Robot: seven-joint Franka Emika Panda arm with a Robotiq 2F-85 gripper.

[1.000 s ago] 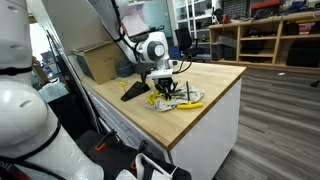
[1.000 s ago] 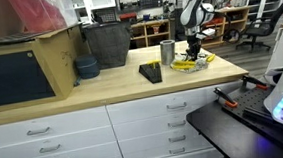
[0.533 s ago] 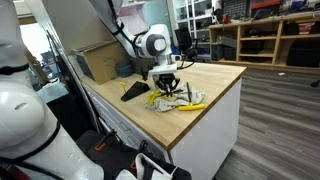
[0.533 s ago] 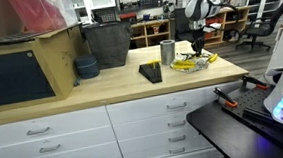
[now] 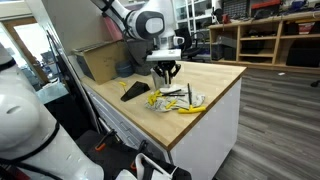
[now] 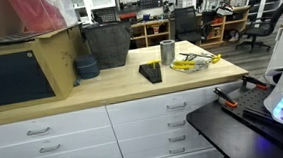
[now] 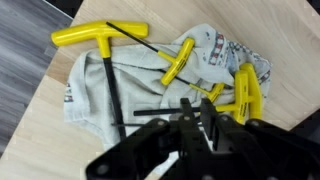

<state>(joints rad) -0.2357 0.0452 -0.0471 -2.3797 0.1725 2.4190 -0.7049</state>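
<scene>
Exterior view: the gripper (image 5: 165, 76) has been raised clear of the pile. A second ago it was pressed down among the T-handle keys (image 5: 182, 98). Now it hangs well above them, fingers pointing down. The fingers look drawn together and nothing is seen hanging from them. The keys are left lying on the cloth (image 5: 160, 101), near the front corner of the worktop (image 5: 215, 78). A black wedge-shaped item (image 5: 133, 91) sits just beside the cloth, untouched.

Exterior view from the drawer side: the arm has been pulled up towards the top edge, and the gripper can hardly be picked out against the shelves. The T-handle keys (image 6: 191, 63) are seen spread flat at the far end of the worktop (image 6: 102, 88), close to the metal cup (image 6: 167, 51). No key has been carried up.

Wrist view: the gripper (image 7: 198, 108) is looking straight down on the pile from above. A long key with a yellow handle (image 7: 100, 34) lies across the cloth (image 7: 90, 88), and more yellow handles (image 7: 246, 90) are bunched to the right. Bare worktop (image 7: 292, 30) shows beyond.

Judgement: the lift was made empty, so the keys are still to be picked up.
</scene>
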